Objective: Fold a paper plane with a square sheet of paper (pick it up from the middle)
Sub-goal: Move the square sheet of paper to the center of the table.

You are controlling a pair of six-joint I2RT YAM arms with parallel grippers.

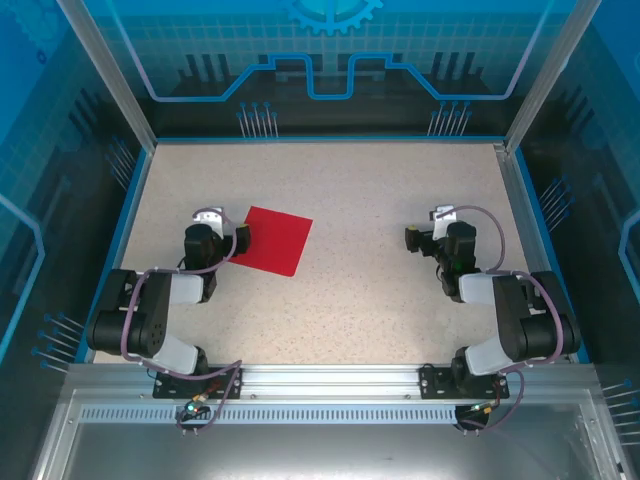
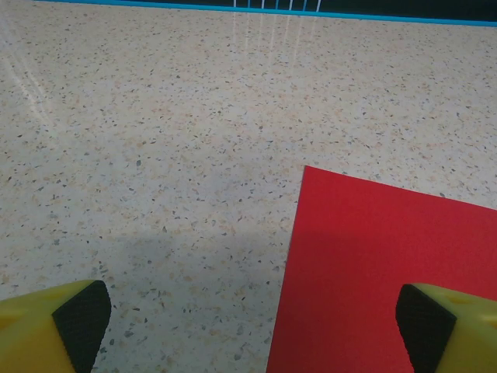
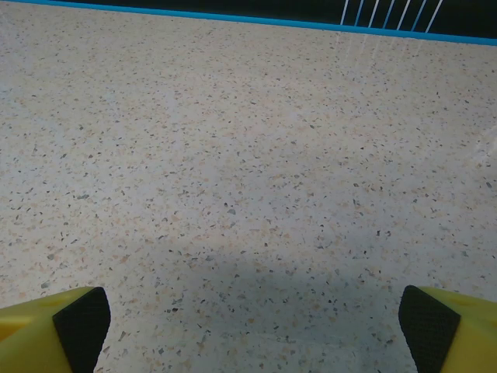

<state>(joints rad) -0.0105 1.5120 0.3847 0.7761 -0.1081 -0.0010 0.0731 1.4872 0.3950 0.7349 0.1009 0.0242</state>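
Observation:
The square sheet of paper (image 1: 270, 240) lies flat and unfolded on the table, red face up, left of centre. In the left wrist view the paper (image 2: 388, 264) fills the lower right, its near-left edge running up between my fingers. My left gripper (image 1: 210, 222) sits low at the sheet's left edge, open, with its yellow black-padded fingertips (image 2: 81, 318) spread wide and nothing between them. My right gripper (image 1: 440, 222) rests on the right side of the table, far from the paper, also open over bare tabletop, with its fingertips (image 3: 81, 322) at the frame's bottom corners.
The speckled beige tabletop (image 1: 380, 300) is bordered by a blue rim (image 1: 320, 139) and transparent blue walls. Both arms reach out over the table from the metal rail (image 1: 320, 385) at the near edge.

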